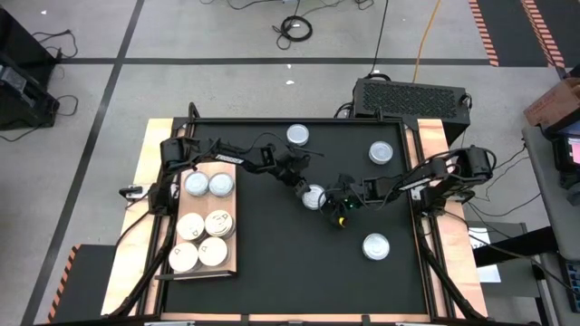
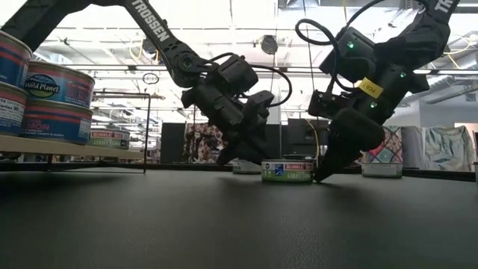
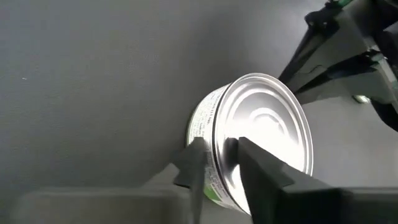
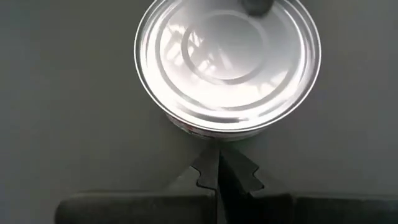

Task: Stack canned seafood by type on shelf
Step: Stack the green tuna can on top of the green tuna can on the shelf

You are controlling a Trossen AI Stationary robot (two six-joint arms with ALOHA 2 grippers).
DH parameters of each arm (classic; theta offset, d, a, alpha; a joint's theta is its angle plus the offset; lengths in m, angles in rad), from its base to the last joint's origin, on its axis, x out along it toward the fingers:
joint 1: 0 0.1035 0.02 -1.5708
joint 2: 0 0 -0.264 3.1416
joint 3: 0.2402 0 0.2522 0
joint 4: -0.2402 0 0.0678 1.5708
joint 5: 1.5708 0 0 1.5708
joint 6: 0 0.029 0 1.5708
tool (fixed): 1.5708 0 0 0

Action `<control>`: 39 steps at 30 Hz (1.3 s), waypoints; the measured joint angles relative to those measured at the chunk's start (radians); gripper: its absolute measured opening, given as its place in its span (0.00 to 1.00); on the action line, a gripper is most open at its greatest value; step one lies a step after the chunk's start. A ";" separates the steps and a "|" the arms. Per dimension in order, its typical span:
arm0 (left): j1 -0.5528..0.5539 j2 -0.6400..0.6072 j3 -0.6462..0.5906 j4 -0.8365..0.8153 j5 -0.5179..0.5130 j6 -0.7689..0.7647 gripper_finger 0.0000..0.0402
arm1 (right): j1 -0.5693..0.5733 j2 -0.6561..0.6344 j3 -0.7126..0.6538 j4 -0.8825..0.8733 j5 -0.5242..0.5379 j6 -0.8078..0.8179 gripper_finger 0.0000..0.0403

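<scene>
A silver-topped can point(image 1: 314, 196) with a green-and-blue label stands flat on the black mat point(image 1: 272, 272), mid-table. My left gripper point(image 3: 217, 149) comes at it from the far left and is shut on its rim. My right gripper point(image 4: 219, 152) is shut, with its tips at the can's wall on the opposite side. Three more silver-topped cans point(image 1: 297, 135) point(image 1: 381, 152) point(image 1: 376, 245) lie loose on the mat. The wooden shelf point(image 1: 228, 206) at the left carries two silver-topped cans point(image 1: 197, 185) and several cream-topped ones point(image 1: 196, 226). My left gripper has the can's rim point(image 3: 214, 134) between its two fingers: one finger point(image 3: 267, 174) lies on the lid, the other point(image 3: 193, 168) against the outer wall. The fingers slant down from the far left. The can stands flat on the mat. My right gripper's shut fingertips point(image 4: 208, 163) meet the foot of the can's side wall point(image 4: 214, 135), slanting down from the table's right. The can stays upright on the mat.
The table's wooden side strips point(image 1: 159, 154) frame the mat. A black perforated box point(image 1: 412, 95) sits beyond the far right corner. In the low view, stacked cans point(image 2: 60, 101) on the shelf show at the left.
</scene>
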 joint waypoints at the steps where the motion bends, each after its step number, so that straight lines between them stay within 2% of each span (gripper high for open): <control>1: 0.000 0.000 0.000 -0.001 0.010 0.001 0.19 | 0.000 -0.001 0.000 -0.004 -0.001 0.000 0.00; 5: 0.007 -0.002 0.000 -0.005 0.029 0.034 0.05 | 0.001 -0.002 0.000 -0.011 -0.005 0.010 0.00; 7: 0.007 -0.003 0.000 -0.004 0.030 0.035 0.02 | 0.002 -0.002 0.000 -0.014 -0.006 0.013 0.00; 15: 0.017 -0.015 -0.006 -0.022 0.148 0.040 0.00 | 0.014 -0.016 0.001 -0.053 0.005 0.027 0.00; 25: 0.050 -0.147 -0.005 -0.067 0.226 0.041 0.00 | 0.027 -0.023 0.001 -0.080 0.008 0.031 0.00; 39: 0.110 -0.427 -0.004 -0.368 0.211 0.113 0.00 | 0.028 -0.023 0.001 -0.086 0.002 0.042 0.00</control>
